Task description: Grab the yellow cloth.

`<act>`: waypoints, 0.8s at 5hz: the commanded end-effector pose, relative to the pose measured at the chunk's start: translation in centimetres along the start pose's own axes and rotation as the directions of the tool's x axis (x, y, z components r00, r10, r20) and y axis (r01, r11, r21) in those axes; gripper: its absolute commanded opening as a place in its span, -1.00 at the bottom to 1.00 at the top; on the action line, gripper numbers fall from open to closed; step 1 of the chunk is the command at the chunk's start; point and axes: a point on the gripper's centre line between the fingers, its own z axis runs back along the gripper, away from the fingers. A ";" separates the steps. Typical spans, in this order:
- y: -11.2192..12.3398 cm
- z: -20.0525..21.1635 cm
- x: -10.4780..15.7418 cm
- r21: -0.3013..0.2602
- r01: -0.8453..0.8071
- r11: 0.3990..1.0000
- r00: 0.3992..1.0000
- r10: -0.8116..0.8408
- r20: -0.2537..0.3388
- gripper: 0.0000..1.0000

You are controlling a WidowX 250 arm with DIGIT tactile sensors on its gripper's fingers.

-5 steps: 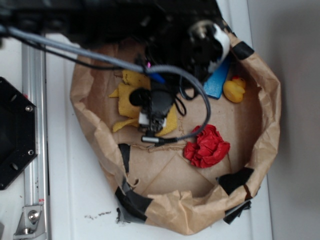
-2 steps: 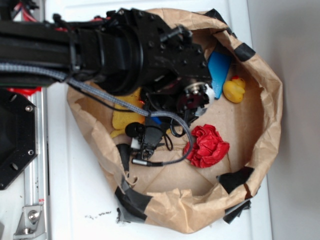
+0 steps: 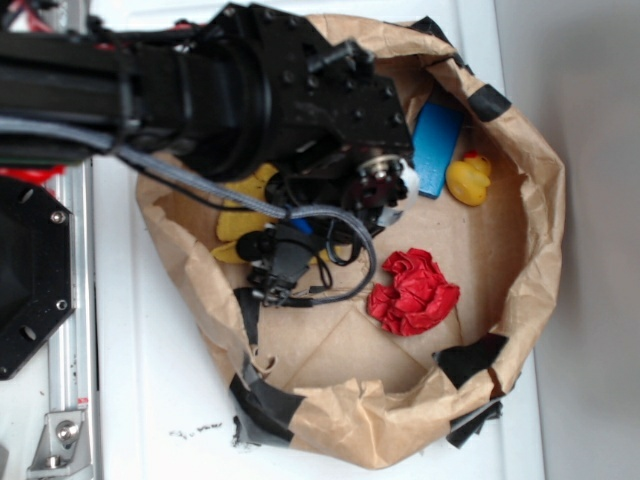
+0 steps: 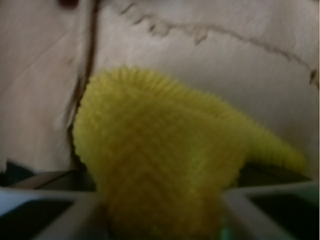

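Note:
The yellow cloth (image 4: 165,150) fills the middle of the wrist view, its fuzzy pile bunched into a peak that rises off the brown paper floor. My gripper (image 4: 160,212) is shut on the yellow cloth, with the grey left finger (image 4: 60,215) and right finger (image 4: 272,210) pressing its lower part from both sides. In the exterior view only a bunched piece of the yellow cloth (image 3: 243,212) shows at the left of the black arm (image 3: 250,90). The arm hides the jaws there.
A brown paper bag (image 3: 545,230) with rolled-down walls and black tape patches rings the work area. Inside it lie a bunchy red cloth (image 3: 413,292), a yellow rubber duck (image 3: 468,180) and a blue flat piece (image 3: 437,148). A black plate (image 3: 30,270) sits at the left.
The arm has swung down over the bag's left half. The yellow cloth, spread flat a second ago, is now gathered into a bunch and pinched in the gripper.

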 end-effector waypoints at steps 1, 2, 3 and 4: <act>-1.4 6.5 -0.5 0.155 -0.029 0.988 0.989 0.006 0.147 -1.00; -2.1 9.2 -0.9 0.209 -0.148 0.967 0.966 0.096 0.239 -1.00; -2.4 12.4 -0.6 0.151 -0.285 0.946 0.896 0.208 0.393 -1.00; -1.6 12.4 0.0 0.133 -0.337 0.932 0.864 0.251 0.436 -1.00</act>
